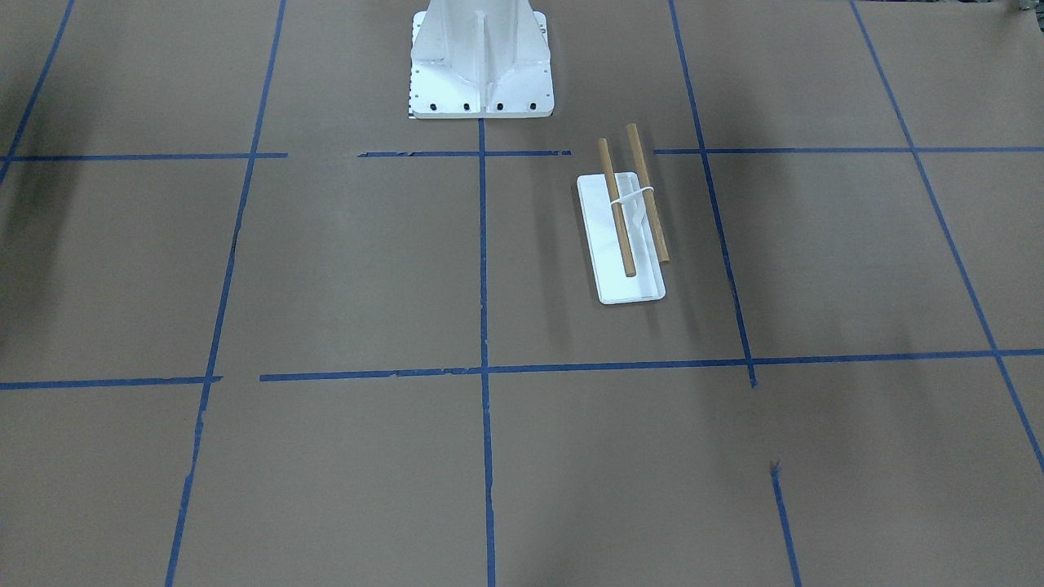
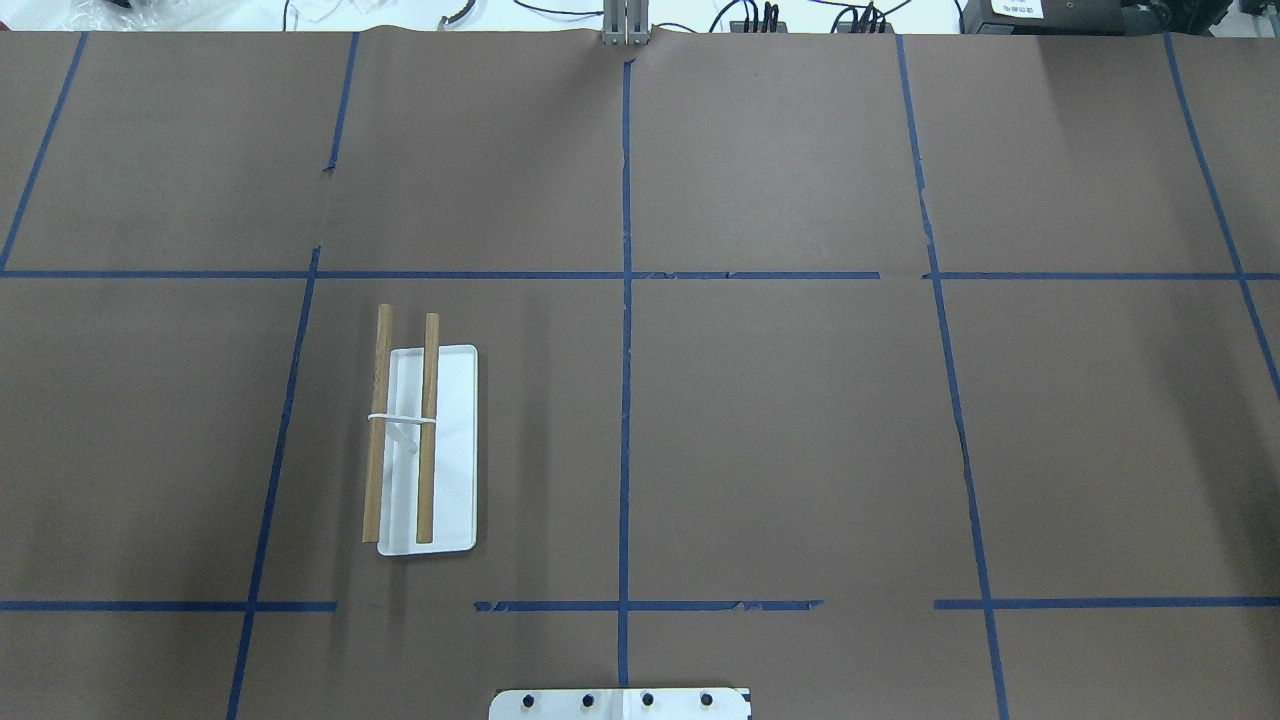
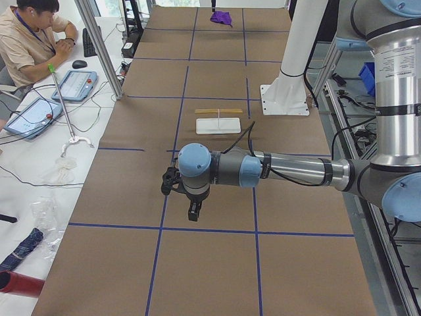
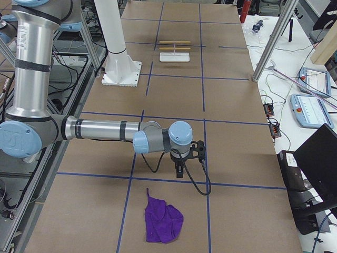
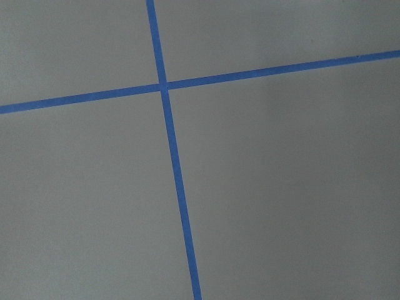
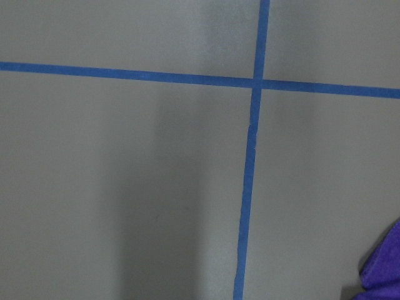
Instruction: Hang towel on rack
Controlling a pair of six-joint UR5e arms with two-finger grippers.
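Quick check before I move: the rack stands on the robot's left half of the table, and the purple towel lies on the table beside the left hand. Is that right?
Not quite. The towel lies on the table beside the right hand, not the left, as the exterior right view shows. The rack does stand on the robot's left half of the table.

Overhead view: rack point(image 2: 455, 440) stands lower left on the table point(image 2: 800, 400); pedestal point(image 2: 620, 703) at bottom centre; right-side view: towel point(image 4: 163, 224) lies bottom centre, well apart from the rack.
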